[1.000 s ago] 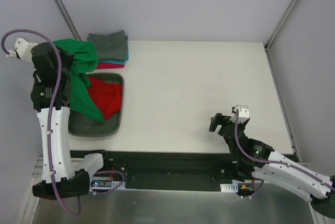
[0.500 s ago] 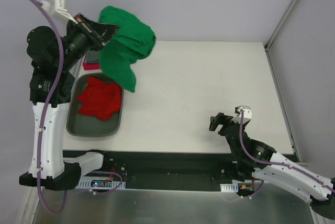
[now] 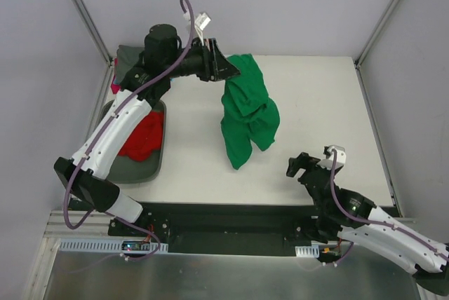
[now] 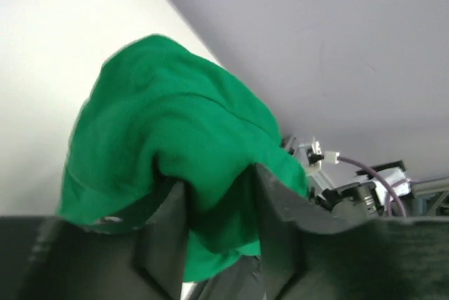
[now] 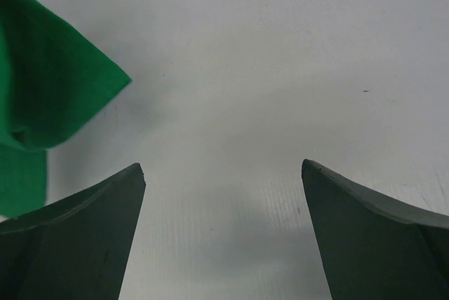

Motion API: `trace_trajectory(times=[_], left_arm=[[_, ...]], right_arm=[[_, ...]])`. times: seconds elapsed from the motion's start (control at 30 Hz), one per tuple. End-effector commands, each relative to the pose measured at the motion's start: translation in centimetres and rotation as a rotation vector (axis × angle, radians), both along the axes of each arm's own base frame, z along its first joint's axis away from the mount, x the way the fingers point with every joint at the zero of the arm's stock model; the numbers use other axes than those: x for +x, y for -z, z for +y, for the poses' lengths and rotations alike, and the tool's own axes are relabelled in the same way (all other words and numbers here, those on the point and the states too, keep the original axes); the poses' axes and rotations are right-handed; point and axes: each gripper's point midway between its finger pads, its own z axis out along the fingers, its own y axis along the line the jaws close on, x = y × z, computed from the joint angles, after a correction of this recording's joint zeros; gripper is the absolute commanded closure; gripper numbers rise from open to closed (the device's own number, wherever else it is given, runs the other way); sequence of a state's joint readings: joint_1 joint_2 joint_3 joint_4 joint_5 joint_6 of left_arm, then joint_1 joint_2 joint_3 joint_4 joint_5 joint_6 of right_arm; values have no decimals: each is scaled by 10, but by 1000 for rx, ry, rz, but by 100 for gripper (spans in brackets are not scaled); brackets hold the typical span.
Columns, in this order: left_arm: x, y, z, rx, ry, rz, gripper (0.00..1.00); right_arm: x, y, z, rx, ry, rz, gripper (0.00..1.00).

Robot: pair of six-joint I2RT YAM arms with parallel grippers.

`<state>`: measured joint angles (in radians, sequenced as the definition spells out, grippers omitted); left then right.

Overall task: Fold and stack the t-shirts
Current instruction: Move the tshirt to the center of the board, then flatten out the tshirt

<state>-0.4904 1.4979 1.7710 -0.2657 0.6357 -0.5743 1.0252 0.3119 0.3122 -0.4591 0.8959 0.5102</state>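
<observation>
My left gripper (image 3: pixel 230 69) was opening around a bunched fold of the green t-shirt (image 3: pixel 247 114), the cloth filling the gap between its fingers (image 4: pixel 280 219). The shirt hung crumpled from it over the middle of the table (image 3: pixel 316 97); I could not tell whether its lower end touched. My right gripper (image 5: pixel 221 167) was spread wide and held nothing, low over bare table just right of that hem. At the left, the red t-shirt (image 3: pixel 144 135) lay crumpled in the grey tray (image 3: pixel 151 170), my left arm crossing above it.
</observation>
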Motion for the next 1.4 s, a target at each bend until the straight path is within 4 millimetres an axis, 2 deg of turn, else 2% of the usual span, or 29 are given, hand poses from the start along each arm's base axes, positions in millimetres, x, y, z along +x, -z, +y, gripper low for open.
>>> trace_trajectory(times=[0.0, 0.03, 0.07, 0.13, 0.17, 0.23, 0.33, 0.4, 0.47, 0.63, 0.77, 0.87, 0.93, 1.03, 1.07, 1.13, 1.23, 1.37], left_arm=[[27, 52, 19, 152, -145, -54, 39], [35, 78, 29, 214, -218, 4, 12], [41, 97, 41, 265, -291, 35, 1], [45, 136, 63, 358, -398, 86, 1], [41, 148, 71, 386, -425, 101, 1], [31, 175, 87, 433, -465, 141, 1], [4, 223, 107, 492, -496, 229, 1], [-15, 245, 111, 487, -481, 279, 1], [-33, 261, 106, 459, -427, 320, 1], [-65, 293, 87, 360, -283, 410, 1], [-79, 317, 84, 365, -239, 480, 1], [-86, 331, 77, 331, -219, 541, 1], [-86, 339, 72, 330, -232, 552, 1], [-88, 354, 64, 376, -258, 584, 2], [-88, 357, 61, 390, -257, 591, 5], [-79, 364, 54, 399, -284, 607, 5], [-78, 370, 36, 410, -264, 641, 13], [-83, 390, 12, 467, -229, 689, 30]], right_arm=[[-6, -11, -24, 37, 107, 6, 4], [-7, -10, -26, 40, 112, 13, 4], [-9, -10, -27, 41, 111, 21, 4], [-11, -9, -27, 28, 101, 37, 4], [-12, -9, -26, 19, 93, 45, 4], [-12, -10, -27, -1, 90, 56, 4], [-13, -9, -24, -20, 79, 79, 4], [-13, -6, -17, -48, 50, 103, 4], [-11, -6, -2, -55, -7, 122, 4], [-3, 5, 52, -129, -216, 187, 3], [14, 8, 80, -176, -288, 205, 2], [35, 11, 99, -115, -321, 242, 3], [49, 14, 102, -109, -316, 266, 7], [61, 16, 107, -96, -330, 300, 8], [64, 19, 112, -83, -345, 310, 8], [70, 23, 122, -53, -367, 337, 10], [75, 34, 132, -48, -389, 389, 17], [85, 45, 132, -58, -351, 421, 30]])
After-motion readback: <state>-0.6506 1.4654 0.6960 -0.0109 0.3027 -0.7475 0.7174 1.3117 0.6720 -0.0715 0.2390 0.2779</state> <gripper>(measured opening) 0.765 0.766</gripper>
